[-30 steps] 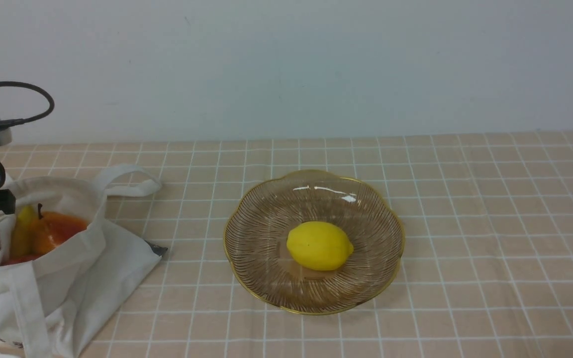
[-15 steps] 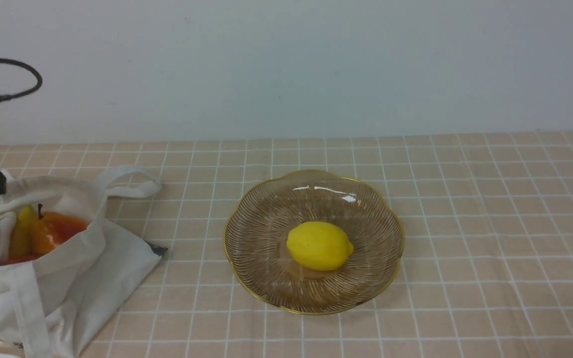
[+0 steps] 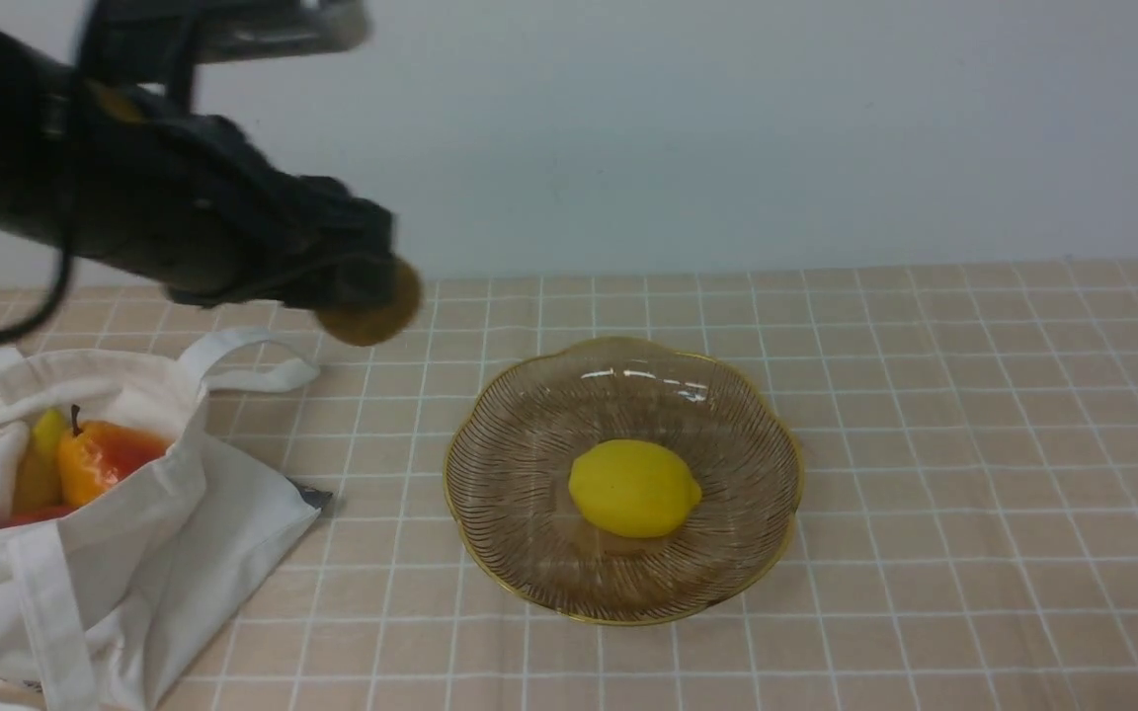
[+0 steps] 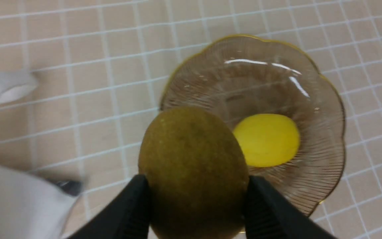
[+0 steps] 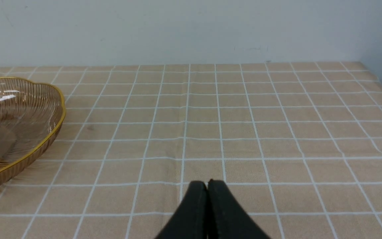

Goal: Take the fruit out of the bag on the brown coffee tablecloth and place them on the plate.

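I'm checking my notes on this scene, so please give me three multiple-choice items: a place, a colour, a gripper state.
1. Where is the lemon?
A) in the bag
B) on the plate
C) on the bare tablecloth

2. What colour is the plate's rim?
A) gold
B) blue
C) green

3. How is the left gripper?
A) shut on nothing
B) open and empty
C) closed on a kiwi

1: B, the lemon lies in the plate.
2: A, a gold line edges it.
3: C, the left gripper's fingers press the brown kiwi from both sides.
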